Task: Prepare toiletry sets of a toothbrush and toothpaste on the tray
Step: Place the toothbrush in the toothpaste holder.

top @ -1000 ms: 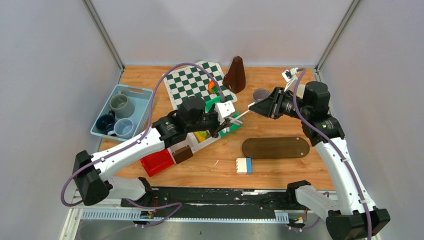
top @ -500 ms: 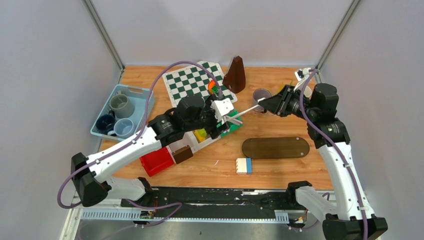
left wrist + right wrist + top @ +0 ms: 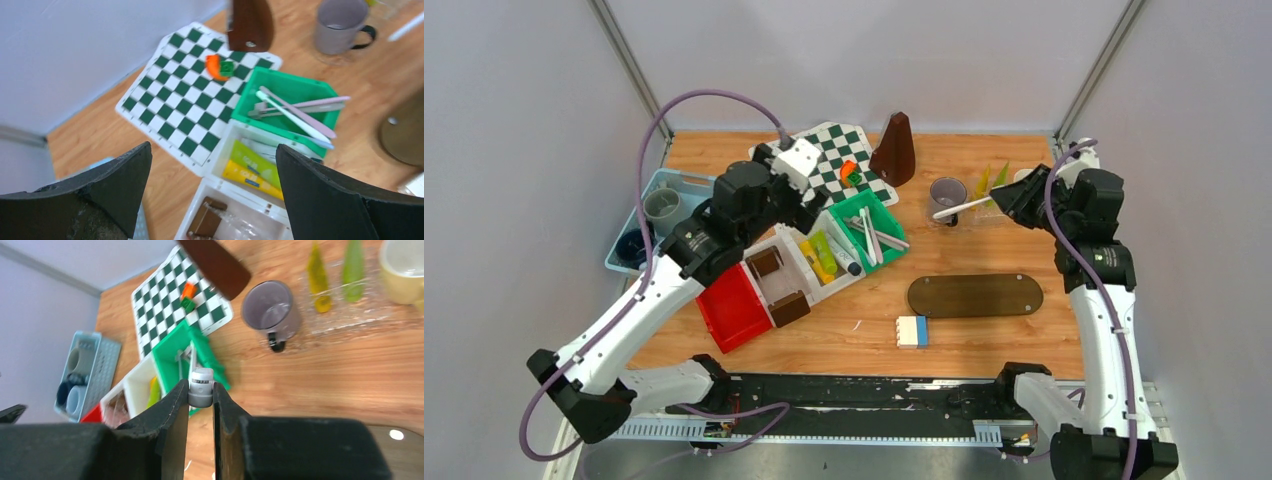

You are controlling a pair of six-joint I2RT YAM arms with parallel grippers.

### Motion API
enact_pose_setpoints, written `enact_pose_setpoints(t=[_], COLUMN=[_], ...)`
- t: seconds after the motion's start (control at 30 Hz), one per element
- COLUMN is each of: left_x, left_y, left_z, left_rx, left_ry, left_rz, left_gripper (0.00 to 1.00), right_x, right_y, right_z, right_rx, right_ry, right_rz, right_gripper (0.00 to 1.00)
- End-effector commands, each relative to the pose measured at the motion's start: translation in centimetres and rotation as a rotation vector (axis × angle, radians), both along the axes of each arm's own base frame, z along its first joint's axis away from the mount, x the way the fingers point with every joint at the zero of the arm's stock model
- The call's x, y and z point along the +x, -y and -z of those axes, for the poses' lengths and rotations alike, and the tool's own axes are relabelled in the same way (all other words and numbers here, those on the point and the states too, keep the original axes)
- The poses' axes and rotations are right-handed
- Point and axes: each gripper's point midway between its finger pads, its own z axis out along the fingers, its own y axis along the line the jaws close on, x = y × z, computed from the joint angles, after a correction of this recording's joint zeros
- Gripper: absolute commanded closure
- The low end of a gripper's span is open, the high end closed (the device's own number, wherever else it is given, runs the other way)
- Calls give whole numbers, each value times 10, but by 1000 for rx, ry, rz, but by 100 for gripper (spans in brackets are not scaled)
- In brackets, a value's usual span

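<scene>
Two mugs stand at the far right of the counter (image 3: 874,340), a grey mug (image 3: 947,191) and a pale yellow mug (image 3: 402,270), on what appears to be a clear tray (image 3: 380,310). A yellow tube (image 3: 319,277) and a green tube (image 3: 353,265) are stood upright between them. Neither mug is seen to hold a brush or a tube, so no set is judged finished. Three more mugs appear to be left in the blue basket (image 3: 689,181), and spare brushes are kept in the green bin (image 3: 290,87). The right end effector (image 3: 201,390) is closed narrowly on one end of a whitish toothbrush (image 3: 959,208), whose free end is pointed toward the grey mug. The left end effector (image 3: 212,150) is spread wide – nothing is held – above the checkerboard (image 3: 175,100).
</scene>
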Motion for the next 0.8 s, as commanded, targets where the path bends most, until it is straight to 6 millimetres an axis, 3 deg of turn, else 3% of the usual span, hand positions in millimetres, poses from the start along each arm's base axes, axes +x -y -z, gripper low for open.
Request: enact_pose_setpoints(t=[0.0,0.13,0.3,0.53,0.77], left_x=[17,23,25,20,17], left_y=[-57,-87,-109,-153,-163], left_z=[-6,1,2,1,-4], left_rx=[-103,-144,-161,-87,-83], left_ry=[-10,-8,23,133,178], left_rz=[-242,-343,-412,-590,-631], left_gripper=[0,0,0,0,0], right_x=[15,28,39,47,56], right_y=[40,71,108,149,173], right_z=[-4,0,8,26,26], right_rx=[-17,-38,-58,-48,28], right_ry=[7,-11,-39,-73,-33], right_rz=[179,295,415,541,590], right_gripper=[100,100,100,100,100])
